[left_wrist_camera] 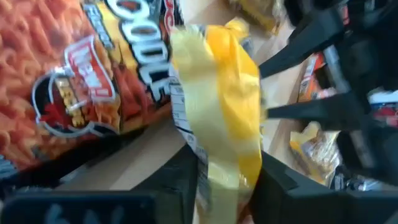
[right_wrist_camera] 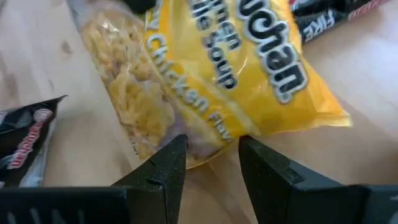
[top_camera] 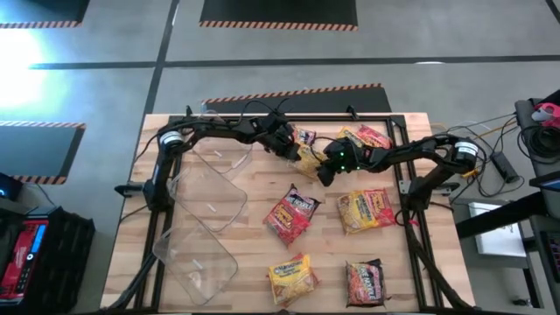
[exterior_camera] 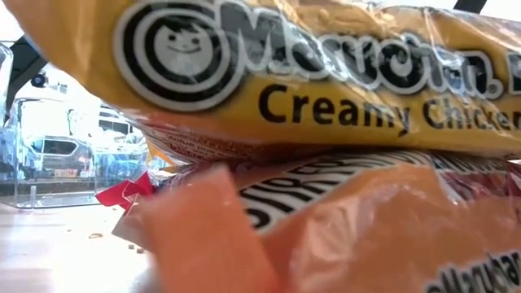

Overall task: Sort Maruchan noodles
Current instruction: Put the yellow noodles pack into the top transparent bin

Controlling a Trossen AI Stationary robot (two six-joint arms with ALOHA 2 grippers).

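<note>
Our left gripper (left_wrist_camera: 227,180) is clamped on a yellow noodle packet's (left_wrist_camera: 217,106) edge — we lift slowly toward the clear bins (top_camera: 210,206); right gripper (right_wrist_camera: 212,155) hovers part-open, empty.

Three bins (top_camera: 203,229) down the left side of the worktop (top_camera: 254,184), noodle packets (top_camera: 291,213) spread across centre and lower right, left claw (top_camera: 293,144) and right claw (top_camera: 322,172) meeting at upper centre over one packet (top_camera: 308,158), another packet (top_camera: 367,137) just right.
</note>
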